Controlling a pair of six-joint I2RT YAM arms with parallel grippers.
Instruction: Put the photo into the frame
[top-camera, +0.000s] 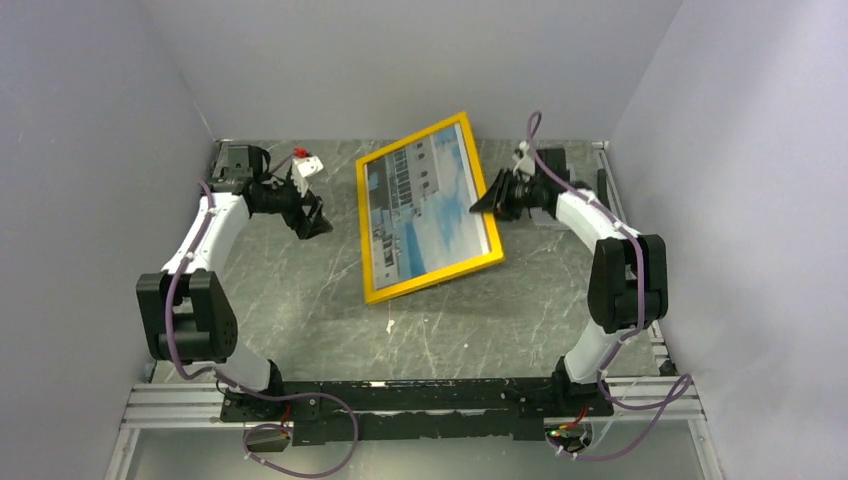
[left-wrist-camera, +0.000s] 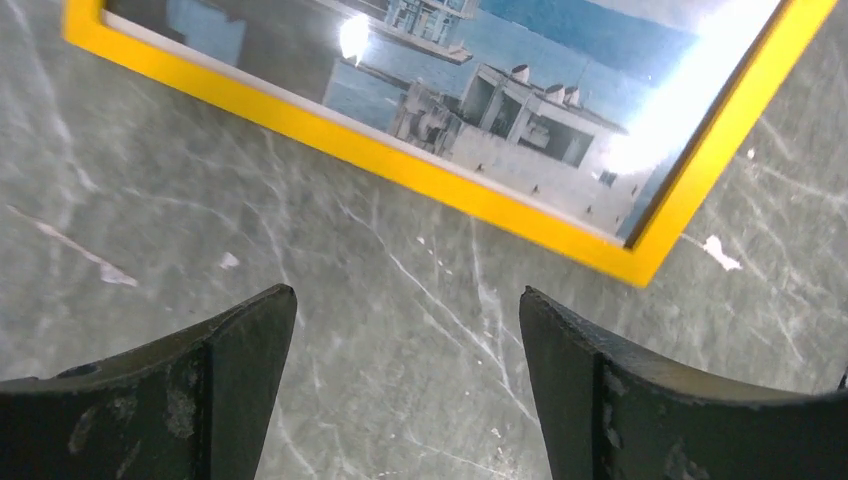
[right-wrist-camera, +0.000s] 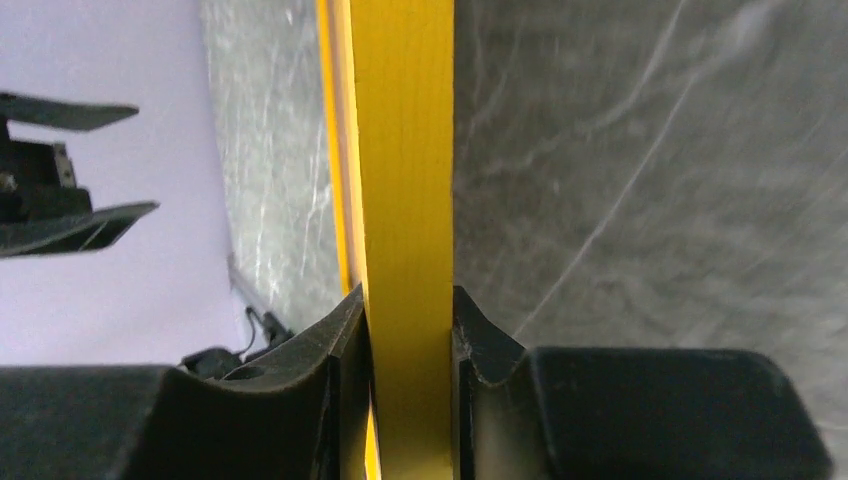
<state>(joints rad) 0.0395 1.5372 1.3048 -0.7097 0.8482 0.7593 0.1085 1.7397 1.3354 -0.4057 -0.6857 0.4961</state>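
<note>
The yellow frame (top-camera: 432, 275) is tilted, its right edge raised, its lower-left corner near the table. The photo (top-camera: 425, 205) of a white building and blue sky shows inside it behind the pane. My right gripper (top-camera: 482, 204) is shut on the frame's right edge; the right wrist view shows the yellow border (right-wrist-camera: 405, 200) pinched between both fingers. My left gripper (top-camera: 318, 228) is open and empty, just left of the frame. In the left wrist view the frame's corner (left-wrist-camera: 640, 265) and the photo (left-wrist-camera: 520, 110) lie beyond my spread fingertips (left-wrist-camera: 250, 330).
Grey marbled table top (top-camera: 300, 300) with small white flecks (left-wrist-camera: 722, 252). Grey walls close in on three sides. A rail (top-camera: 400, 400) with the arm bases runs along the near edge. The left arm's fingers (right-wrist-camera: 70, 225) show in the right wrist view.
</note>
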